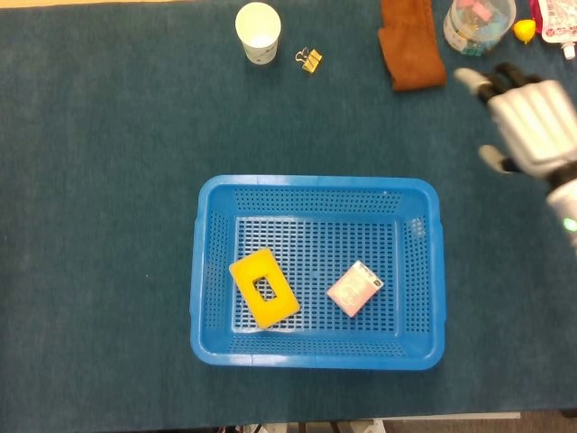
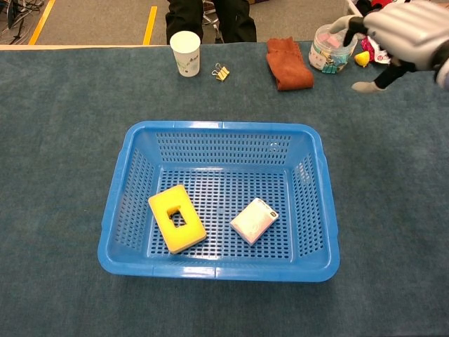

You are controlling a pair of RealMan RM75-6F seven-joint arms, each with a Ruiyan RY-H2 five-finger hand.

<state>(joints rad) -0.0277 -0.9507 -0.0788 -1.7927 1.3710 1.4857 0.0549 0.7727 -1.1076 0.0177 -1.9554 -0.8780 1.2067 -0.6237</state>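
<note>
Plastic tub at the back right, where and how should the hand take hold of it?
Probably by the round wall of the tub, the right hand coming from its right: the brown cloth lies close on its left, and it stands upright at the table's far edge.

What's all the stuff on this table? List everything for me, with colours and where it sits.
basket: 1, blue, middle of the table
sponge: 1, yellow with a hole in the middle, in the basket, left side
packet: 1, pink and white, in the basket, right of the sponge
paper cup: 1, white, far edge, left of the clip
binder clip: 1, gold, far edge, right of the cup
cloth: 1, brown, folded, far edge
tub: 1, clear, holding small pastel bits, far right
yellow object: 1, small, right of the tub; too small to identify
table cover: 1, dark teal
right hand: 1, silver, fingers apart, holding nothing, above the table near the tub
left hand: not in view
</note>
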